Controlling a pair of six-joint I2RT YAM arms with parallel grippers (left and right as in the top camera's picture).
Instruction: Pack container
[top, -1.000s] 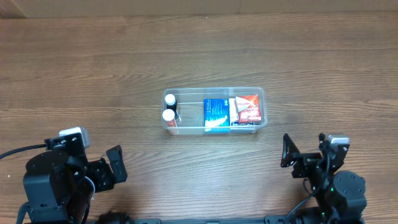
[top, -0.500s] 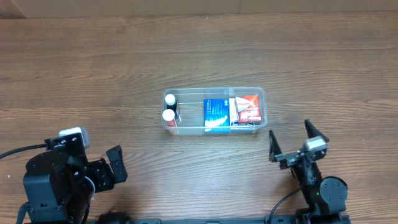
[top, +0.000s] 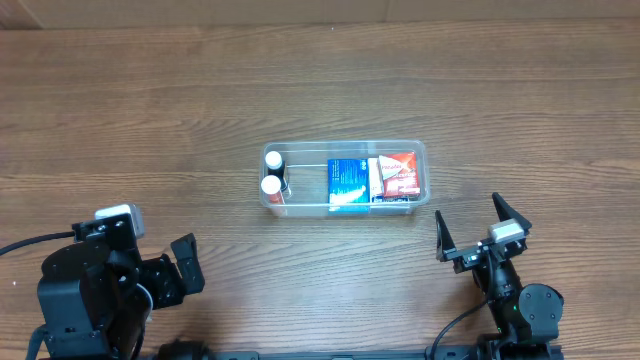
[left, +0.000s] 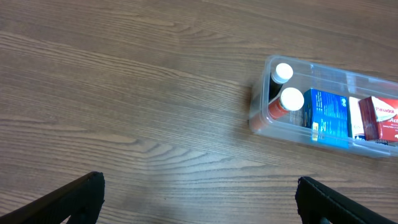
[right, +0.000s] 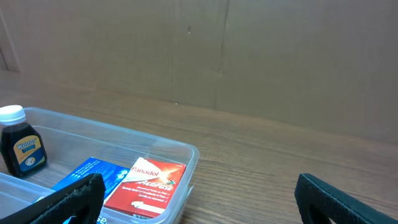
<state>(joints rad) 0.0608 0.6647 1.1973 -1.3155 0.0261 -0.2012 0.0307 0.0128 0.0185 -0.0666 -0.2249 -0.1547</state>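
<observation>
The clear plastic container (top: 424, 152) sits mid-table. It holds two white-capped bottles (top: 272, 172) at its left end, a blue box (top: 348, 183) in the middle and a red box (top: 398, 176) at its right end. It also shows in the left wrist view (left: 348, 79) and the right wrist view (right: 180, 150). My left gripper (top: 183, 268) is open and empty, near the front left edge. My right gripper (top: 478, 232) is open and empty, just in front of the container's right end.
The wooden table (top: 120, 110) carries nothing else. A brown cardboard wall (right: 249, 56) stands behind the table's far edge.
My right gripper turned between one second ago and half a second ago, then settled. The left arm and the container have not moved.
</observation>
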